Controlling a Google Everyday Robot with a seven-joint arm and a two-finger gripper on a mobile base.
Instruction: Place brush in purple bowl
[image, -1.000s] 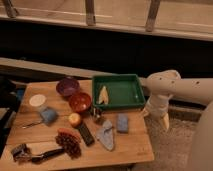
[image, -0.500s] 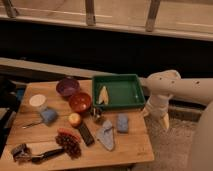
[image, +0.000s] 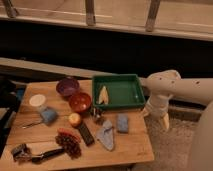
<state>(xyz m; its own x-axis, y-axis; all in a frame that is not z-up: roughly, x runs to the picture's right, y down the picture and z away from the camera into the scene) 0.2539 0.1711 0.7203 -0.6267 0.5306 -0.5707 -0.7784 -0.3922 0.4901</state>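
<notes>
- Reaching is not yet begun: the gripper (image: 156, 118) is hung beside the table (image: 136, 146), off its right edge, jaws spread wide, nothing held.
- The brush (image: 36, 154) is seen lying at the front-left corner, well apart from the purple bowl (image: 67, 86).
- Next, a long crossing to the brush handle is called for.

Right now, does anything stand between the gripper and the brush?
Yes. The gripper hangs beyond the table's right edge; the brush lies at the front left corner. Between them lie a blue sponge, a grey-blue cloth, a black block and the grape bunch.
</notes>
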